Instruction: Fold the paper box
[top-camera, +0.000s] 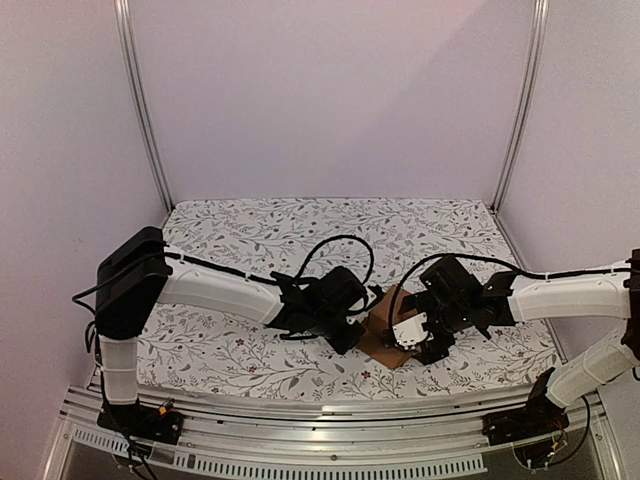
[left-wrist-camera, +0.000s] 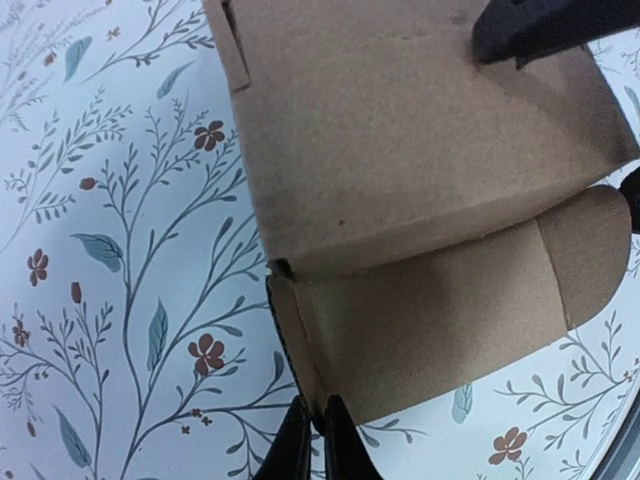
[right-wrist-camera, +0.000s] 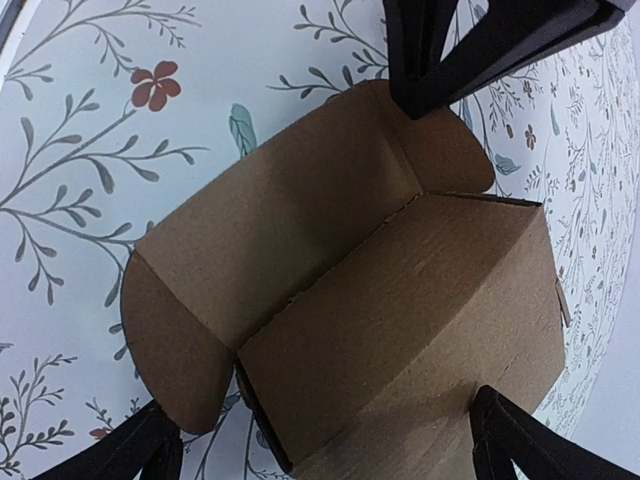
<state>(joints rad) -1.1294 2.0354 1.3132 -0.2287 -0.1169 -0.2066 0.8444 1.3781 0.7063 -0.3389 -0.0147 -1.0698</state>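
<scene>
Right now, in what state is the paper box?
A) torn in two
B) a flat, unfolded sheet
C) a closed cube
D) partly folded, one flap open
D: the paper box has its body folded up, while a wide flap with rounded tabs lies spread open beside it.

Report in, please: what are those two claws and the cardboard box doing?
Left gripper shut on edge of lid flap. Right gripper open, straddling paper box. Box part-folded, lid open, on floral cloth.
</scene>
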